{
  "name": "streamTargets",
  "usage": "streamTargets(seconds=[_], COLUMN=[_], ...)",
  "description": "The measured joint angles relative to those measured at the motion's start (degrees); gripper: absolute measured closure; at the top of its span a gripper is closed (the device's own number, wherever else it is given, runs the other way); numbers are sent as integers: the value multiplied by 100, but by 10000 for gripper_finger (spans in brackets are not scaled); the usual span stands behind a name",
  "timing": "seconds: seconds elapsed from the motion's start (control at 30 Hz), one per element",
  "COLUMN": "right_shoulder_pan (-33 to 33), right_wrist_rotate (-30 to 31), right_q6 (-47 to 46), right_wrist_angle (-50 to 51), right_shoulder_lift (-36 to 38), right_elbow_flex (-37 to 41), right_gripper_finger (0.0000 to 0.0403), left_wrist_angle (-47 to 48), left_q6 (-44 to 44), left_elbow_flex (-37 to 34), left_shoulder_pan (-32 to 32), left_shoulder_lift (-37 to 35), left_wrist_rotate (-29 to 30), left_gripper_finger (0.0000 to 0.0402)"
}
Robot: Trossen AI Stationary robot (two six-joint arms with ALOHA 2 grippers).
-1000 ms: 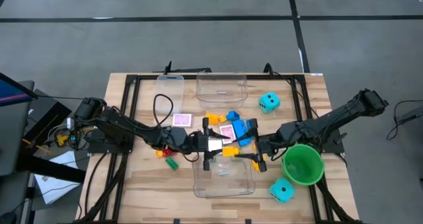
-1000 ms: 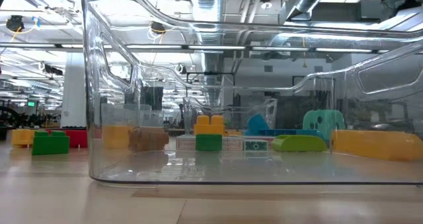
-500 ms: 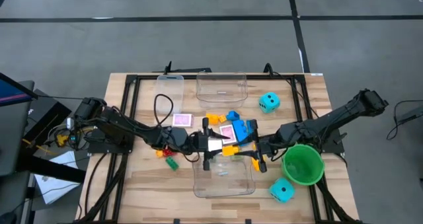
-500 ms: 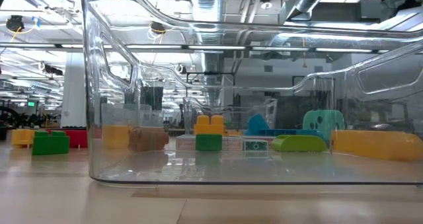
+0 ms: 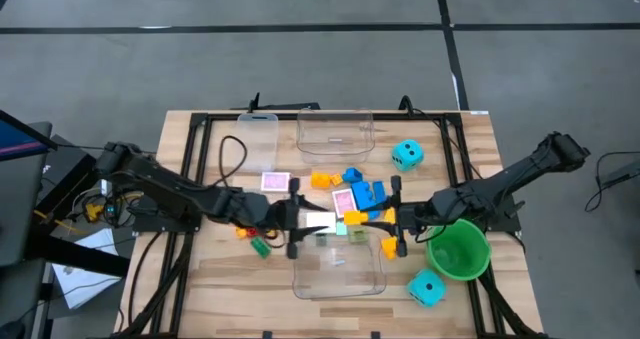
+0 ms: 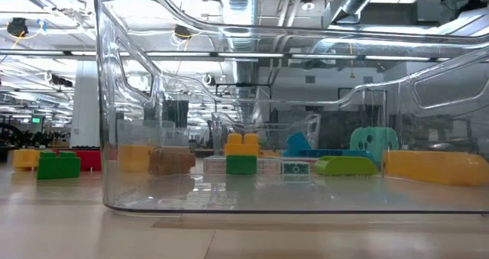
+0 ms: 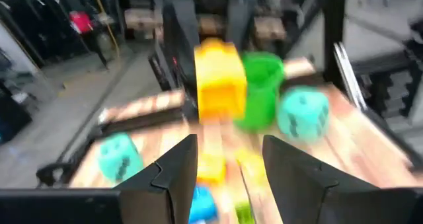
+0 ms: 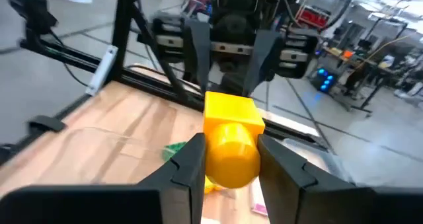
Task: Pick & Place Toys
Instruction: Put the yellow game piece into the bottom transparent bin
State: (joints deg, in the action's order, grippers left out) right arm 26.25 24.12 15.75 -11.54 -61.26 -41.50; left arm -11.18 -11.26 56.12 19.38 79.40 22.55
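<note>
A: Any labels or text readable?
B: None legible. Dice (image 5: 407,156) show black dots only.
A: Grippers?
B: Right gripper (image 8: 228,159) is clamped on a yellow brick (image 8: 229,139), above the table (image 5: 225,279) near the tub (image 5: 338,272). Left gripper's (image 7: 225,159) fingers are apart, holding nothing. Other bricks (image 5: 360,193) lie mid-table.

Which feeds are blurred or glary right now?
Left wrist view: motion-smeared, yellow brick and green bowl soft. Right wrist view: sharp on the yellow brick in the right hand. Low view: reflections across the clear tub. High view: even light.
</note>
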Motion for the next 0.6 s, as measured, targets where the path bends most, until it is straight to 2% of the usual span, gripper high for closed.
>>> streamTargets(seconds=[0.17, 0.3, 0.47, 0.6], right_shoulder_pan=[30, 21, 37, -2], right_wrist_rotate=[-63, -459, -1299, -1397], right_q6=[-869, -1569, -1759, -1750], right_wrist_angle=[911, 1876, 2479, 3032], right_shoulder_lift=[307, 271, -387, -1185], right_elbow_flex=[-46, -362, -688, -1203], right_gripper_finger=[302, 302, 302, 302], left_wrist_angle=[243, 146, -128, -314], left_q6=[125, 128, 129, 126], left_elbow_flex=[-464, -840, -1115, -1196], left_shoulder_pan=[125, 133, 121, 116], left_shoulder_lift=[-623, -1056, -1372, -1428], left_wrist_rotate=[2, 4, 8, 10], left_gripper_finger=[235, 235, 239, 242])
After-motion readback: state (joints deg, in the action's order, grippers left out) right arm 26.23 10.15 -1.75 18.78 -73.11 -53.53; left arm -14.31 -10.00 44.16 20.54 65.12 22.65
